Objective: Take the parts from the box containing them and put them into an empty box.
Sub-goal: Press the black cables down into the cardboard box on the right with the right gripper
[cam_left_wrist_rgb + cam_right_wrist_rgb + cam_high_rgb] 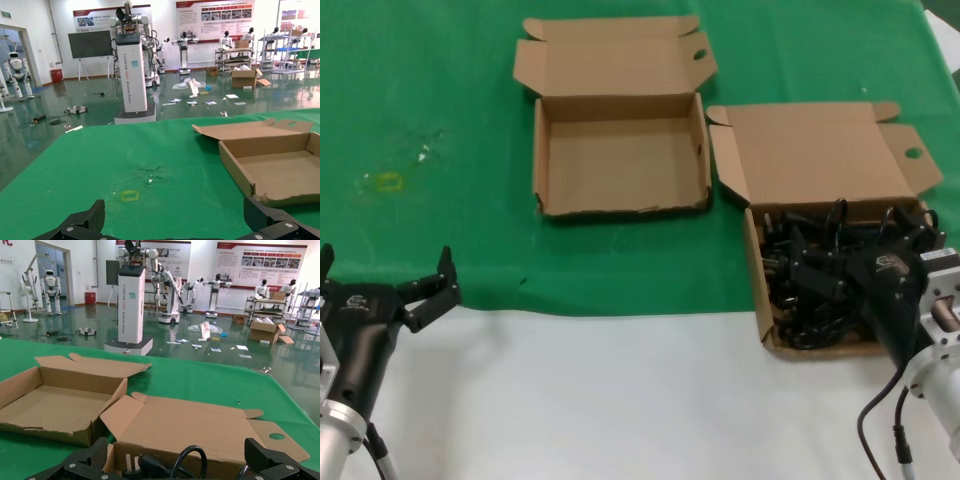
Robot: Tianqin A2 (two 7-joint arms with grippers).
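Note:
The parts [810, 285], black coiled cables with chunky plugs, fill the box containing them [757, 275] at the right; its lid [820, 150] lies folded back. The empty box [620, 205] stands open at the middle of the green cloth. My right gripper [855, 248] hovers low over the cables, open. In the right wrist view a cable loop [197, 455] rises between the spread fingers of the right gripper [177, 462], and nothing is gripped. My left gripper [385, 265] waits open at the near left, seen again as the left gripper [175, 222] facing the bare cloth left of the empty box [240, 175].
A green cloth [440, 100] covers the far half of the table, and bare white tabletop [620, 400] lies nearer me. A small yellow tape mark [388, 182] sits on the cloth at the left. The two boxes stand almost corner to corner.

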